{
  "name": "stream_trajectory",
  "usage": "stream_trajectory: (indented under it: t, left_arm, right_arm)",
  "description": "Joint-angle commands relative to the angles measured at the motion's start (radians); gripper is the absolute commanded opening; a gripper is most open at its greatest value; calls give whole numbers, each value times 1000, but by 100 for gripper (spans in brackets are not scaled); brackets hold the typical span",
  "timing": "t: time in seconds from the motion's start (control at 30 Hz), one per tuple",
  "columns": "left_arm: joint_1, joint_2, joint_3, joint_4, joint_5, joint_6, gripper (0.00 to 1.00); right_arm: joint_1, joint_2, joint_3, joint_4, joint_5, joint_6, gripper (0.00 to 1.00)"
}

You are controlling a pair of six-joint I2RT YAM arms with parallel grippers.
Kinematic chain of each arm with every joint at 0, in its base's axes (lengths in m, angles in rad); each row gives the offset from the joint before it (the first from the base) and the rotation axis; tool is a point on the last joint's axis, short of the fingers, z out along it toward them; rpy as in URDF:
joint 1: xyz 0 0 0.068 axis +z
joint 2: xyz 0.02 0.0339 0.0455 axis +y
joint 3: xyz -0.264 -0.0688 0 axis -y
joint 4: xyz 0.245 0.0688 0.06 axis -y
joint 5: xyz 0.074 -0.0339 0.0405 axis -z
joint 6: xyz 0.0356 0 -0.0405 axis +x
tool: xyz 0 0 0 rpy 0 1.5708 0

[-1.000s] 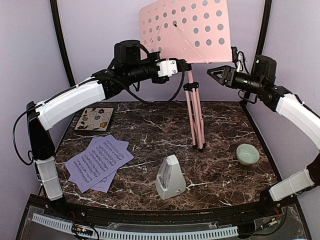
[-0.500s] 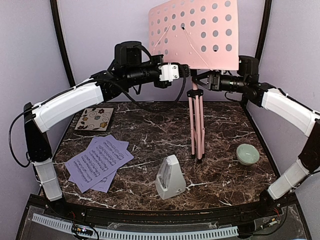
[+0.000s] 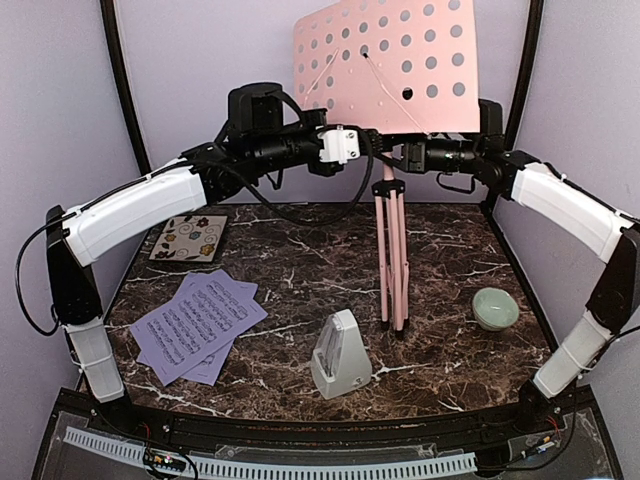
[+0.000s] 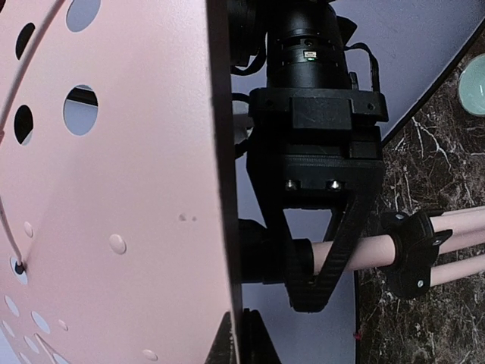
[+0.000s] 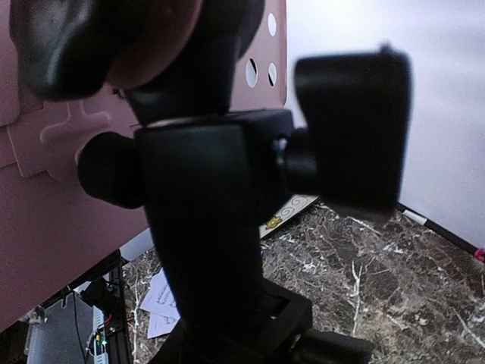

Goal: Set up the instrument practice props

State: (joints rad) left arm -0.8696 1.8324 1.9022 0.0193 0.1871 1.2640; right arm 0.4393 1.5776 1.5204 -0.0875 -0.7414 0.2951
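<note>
Metronome (image 3: 340,355) pyramid-shaped, music stand (image 3: 385,60) perforated, tabletop (image 3: 300,260) marbled

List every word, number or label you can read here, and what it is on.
None can be read.
Sheet-music pages: printed notation, too small to read.
Metronome: any markings too small to tell.
Coaster: floral pattern only, no words.
</note>
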Motion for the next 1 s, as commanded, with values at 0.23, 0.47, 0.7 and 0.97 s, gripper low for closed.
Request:
stream_trajectory:
  t: [0.23, 0.47, 0.7, 0.97]
  left_arm:
    - [-48, -191, -64, 368, 1, 54, 16]
    - [-51, -265, -192, 456, -110, 2, 56]
    - [-50, -393, -406, 533, -239, -160, 60]
    - [-36, -501, -633, 523, -428, -527, 59]
  right_arm:
    - [13, -19, 15, 103, 73, 41, 0]
    - [12, -42, -10, 260, 121, 114, 0]
    - [10, -47, 7, 410, 184, 133, 0]
    - [10, -33, 44, 598, 225, 163, 0]
